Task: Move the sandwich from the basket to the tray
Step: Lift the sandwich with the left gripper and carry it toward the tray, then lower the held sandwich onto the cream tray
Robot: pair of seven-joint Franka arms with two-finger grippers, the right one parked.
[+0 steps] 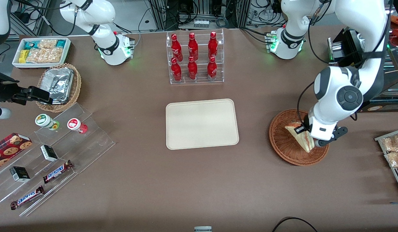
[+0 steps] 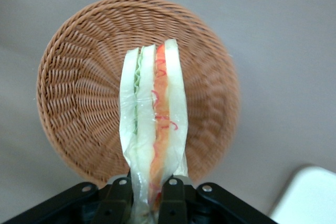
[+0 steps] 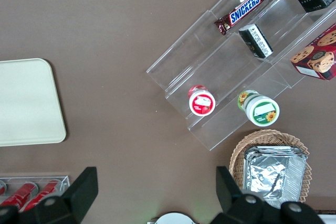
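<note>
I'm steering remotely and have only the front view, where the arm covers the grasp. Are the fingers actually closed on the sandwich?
Observer: Yes. In the left wrist view the gripper is shut on the sandwich, pinching one end of the wedge.
Operator: Has it left the basket?
Observer: It looks raised above the basket, whose woven floor shows bare around it.
Operator: Which way is the filling facing?
Observer: Toward the wrist camera: green and pink-red layers run lengthwise between the bread slices.
Operator: Any sight of the tray from there?
Observer: Only one pale rounded corner of the tray, beside the basket.
</note>
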